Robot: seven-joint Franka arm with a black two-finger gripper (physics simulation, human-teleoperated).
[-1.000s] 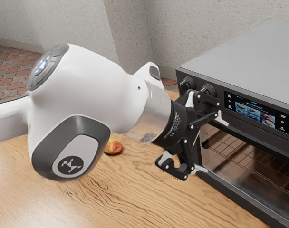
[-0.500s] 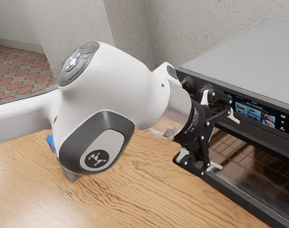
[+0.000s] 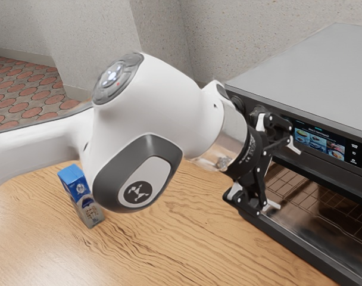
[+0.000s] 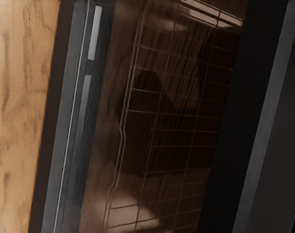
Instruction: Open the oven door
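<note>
My gripper [image 3: 283, 177] is open at the oven's front in the exterior view, one fingertip near the strip under the display and the other by the lower front frame. Nothing shows between the fingers. The oven [image 3: 318, 74] stands at the exterior view's right. A wire rack shows inside its front, through what looks like the brownish pane of the oven door [image 3: 297, 205]. In the wrist view the hand faces this pane [image 4: 108, 145], with the rack [image 4: 174, 114] behind it and dark frame strips on both sides. I see no handle, and contact with the door cannot be told.
The wooden table [image 3: 187, 250] extends in front of the oven and under the arm. A blue and grey carton [image 3: 81, 196] stands on it near the arm, at the exterior view's left. The oven's knobs and display [image 3: 324, 145] are close to the upper finger.
My hand has moved toward the exterior view's right, closer along the oven's front, with the fingers still apart. The arm's shift has uncovered the carton and covered a red, round food piece.
</note>
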